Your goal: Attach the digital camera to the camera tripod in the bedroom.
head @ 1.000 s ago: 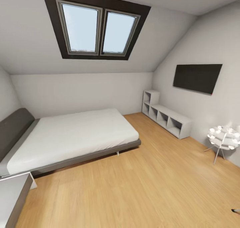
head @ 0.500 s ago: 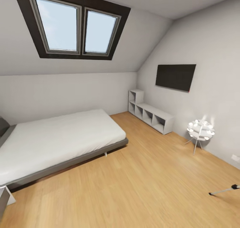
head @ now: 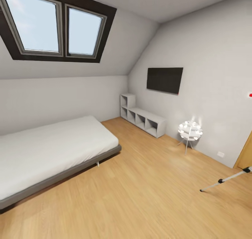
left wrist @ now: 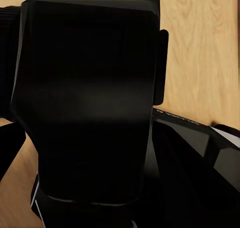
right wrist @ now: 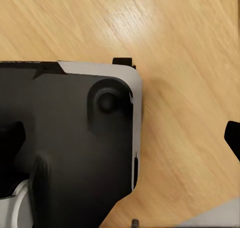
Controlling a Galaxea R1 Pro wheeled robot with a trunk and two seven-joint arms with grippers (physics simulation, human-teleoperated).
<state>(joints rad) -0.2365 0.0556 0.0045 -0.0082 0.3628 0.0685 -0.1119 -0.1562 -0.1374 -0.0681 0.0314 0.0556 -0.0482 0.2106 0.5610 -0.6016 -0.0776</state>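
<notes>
Cube shelves (head: 141,118) stood bare; a tripod (head: 224,180) leg lay right; couldn't tell either hand's grip.

A light wood plank floor (right wrist: 190,63) lies under the camera, with a bright spot of glare on it. In front of the floor stands a big black part of the robot (right wrist: 70,148) with a white edge and a round knob.

text: none legible | left wrist: faint marking on black housing (left wrist: 172,114), perhaps lettering
</notes>
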